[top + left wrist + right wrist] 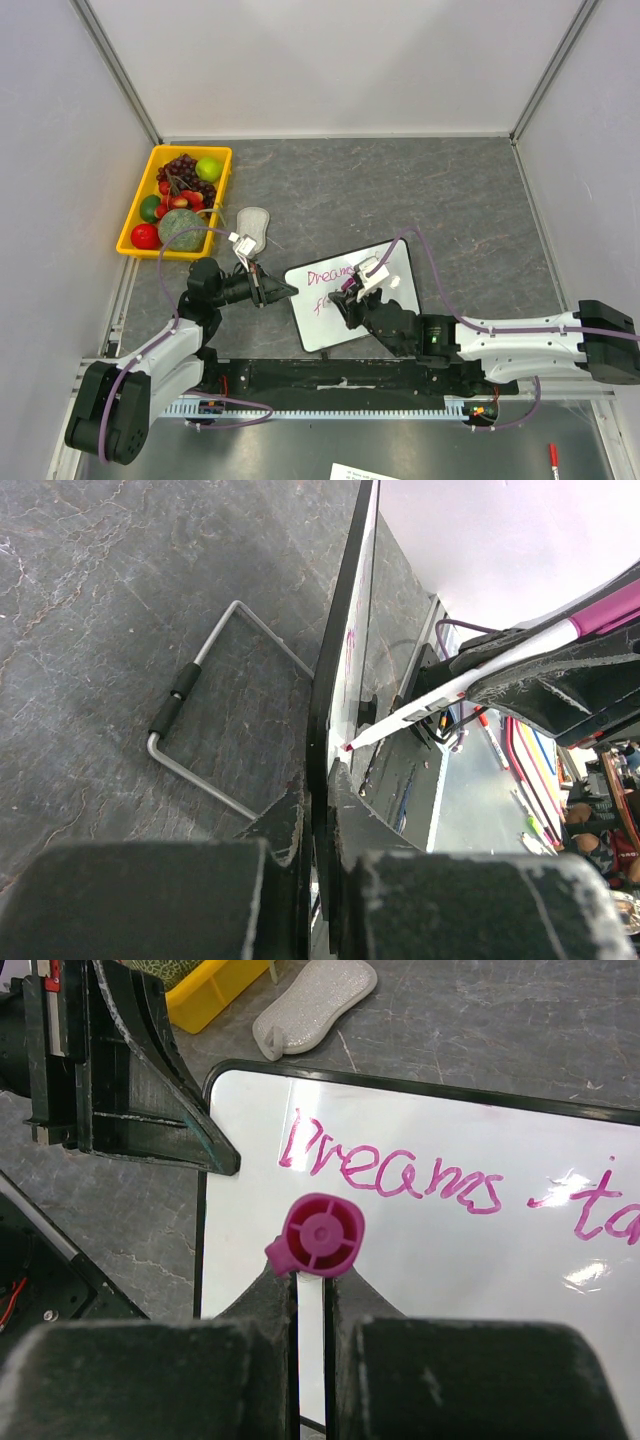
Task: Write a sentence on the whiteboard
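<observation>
The whiteboard (392, 268) lies tilted on the grey table in front of both arms. The sentence (331, 275) is in magenta; "Dreams" and the start of another word read clearly in the right wrist view (390, 1172). My left gripper (284, 291) is shut on the board's left edge (340, 650), with a jaw on each face of it. My right gripper (352, 291) is shut on a white marker with a magenta cap end (321, 1234). It holds the marker over the board (450, 1270), and the marker's tip (348, 747) is at the board's surface.
A yellow bin (133, 215) of fruit stands at the far left. A grey oval eraser pad (253, 225) lies between the bin and the board. The board's wire stand (190, 680) rests on the table behind it. A red marker (552, 456) lies at the near right.
</observation>
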Tool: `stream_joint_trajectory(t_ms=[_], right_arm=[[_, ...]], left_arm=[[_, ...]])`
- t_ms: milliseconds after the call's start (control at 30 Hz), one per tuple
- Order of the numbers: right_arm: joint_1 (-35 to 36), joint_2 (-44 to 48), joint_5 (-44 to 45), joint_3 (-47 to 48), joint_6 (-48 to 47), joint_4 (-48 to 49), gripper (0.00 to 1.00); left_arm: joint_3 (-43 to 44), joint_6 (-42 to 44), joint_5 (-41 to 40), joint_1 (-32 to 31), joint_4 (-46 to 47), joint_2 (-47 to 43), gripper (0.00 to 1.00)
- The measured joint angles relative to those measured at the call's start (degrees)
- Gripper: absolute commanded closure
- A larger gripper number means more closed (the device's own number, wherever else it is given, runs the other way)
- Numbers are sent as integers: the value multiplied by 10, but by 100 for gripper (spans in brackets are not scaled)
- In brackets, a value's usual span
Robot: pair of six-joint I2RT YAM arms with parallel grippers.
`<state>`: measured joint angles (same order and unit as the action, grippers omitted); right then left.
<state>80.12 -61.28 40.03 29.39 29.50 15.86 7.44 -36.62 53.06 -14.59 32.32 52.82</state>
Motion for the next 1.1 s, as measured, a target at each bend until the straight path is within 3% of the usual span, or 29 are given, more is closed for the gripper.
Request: stream_joint_trajectory(t_ms=[1100], right_arm=[[-6,27,24,-2,-13,-26,100]], left_arm=[[0,0,0,0,0,0,98]])
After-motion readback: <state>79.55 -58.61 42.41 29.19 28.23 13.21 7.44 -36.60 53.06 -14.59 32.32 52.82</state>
